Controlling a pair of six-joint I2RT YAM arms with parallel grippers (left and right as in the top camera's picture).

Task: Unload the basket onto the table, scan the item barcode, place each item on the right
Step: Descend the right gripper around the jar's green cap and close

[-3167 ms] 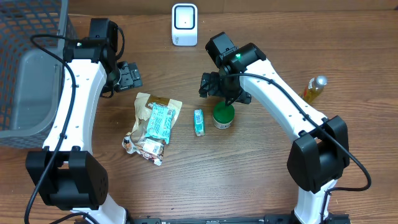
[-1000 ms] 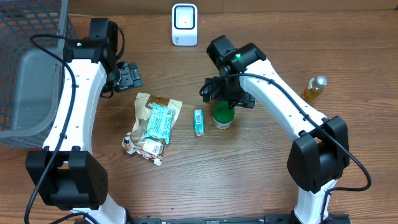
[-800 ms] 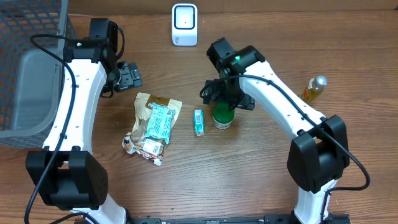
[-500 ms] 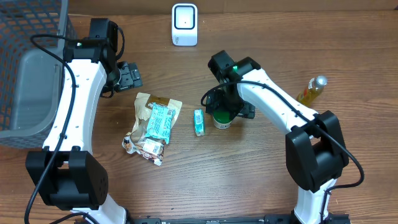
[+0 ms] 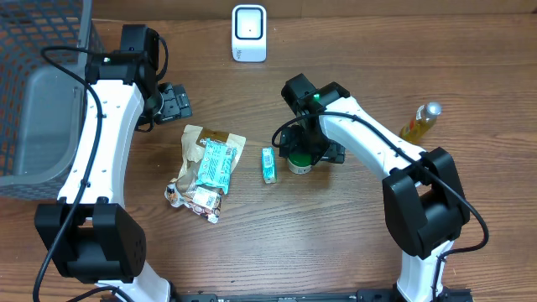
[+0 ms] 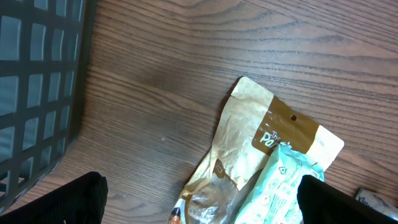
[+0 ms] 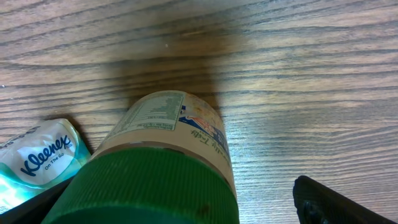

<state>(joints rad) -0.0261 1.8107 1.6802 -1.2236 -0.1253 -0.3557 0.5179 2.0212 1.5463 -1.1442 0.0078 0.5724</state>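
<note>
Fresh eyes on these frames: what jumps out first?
First, the right gripper at mid-table, jaws open on either side of an upright green-lidded jar. Next come the crumpled snack bags to its left, with a small Kleenex pack between them and the jar. The white scanner stands alone at the far edge, and the left gripper hangs open and empty near the plastic basket.

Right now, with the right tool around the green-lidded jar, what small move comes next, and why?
Probably close the right tool on the jar: its fingers stand open on either side of the green lid, nothing is gripped yet, and the jar must be lifted toward the scanner.
</note>
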